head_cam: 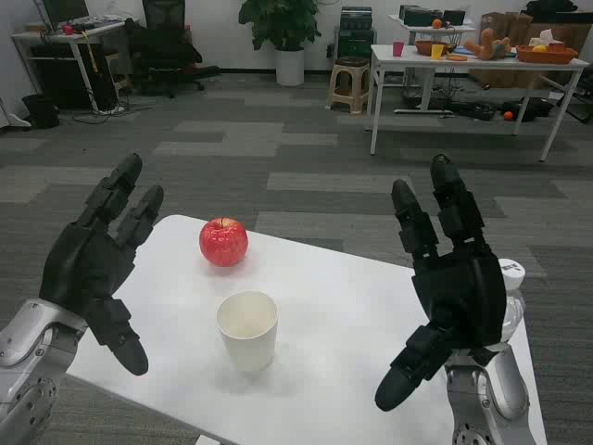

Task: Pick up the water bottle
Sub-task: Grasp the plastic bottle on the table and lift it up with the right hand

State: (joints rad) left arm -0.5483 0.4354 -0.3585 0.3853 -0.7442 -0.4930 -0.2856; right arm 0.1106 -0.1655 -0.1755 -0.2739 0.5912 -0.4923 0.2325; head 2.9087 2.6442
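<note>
The clear water bottle (pixel 512 289) with a white cap stands at the table's right edge, mostly hidden behind my right hand (pixel 451 278). That hand is raised just left of and in front of the bottle, fingers spread, holding nothing. My left hand (pixel 100 260) hovers over the table's left side, also spread and empty, far from the bottle.
A red apple (pixel 223 241) lies near the table's far edge and a white paper cup (pixel 247 328) stands in the middle of the white table (pixel 352 306). Beyond are carpet, a stool (pixel 349 83), a second table (pixel 473 65) with items, and a potted plant (pixel 281 28).
</note>
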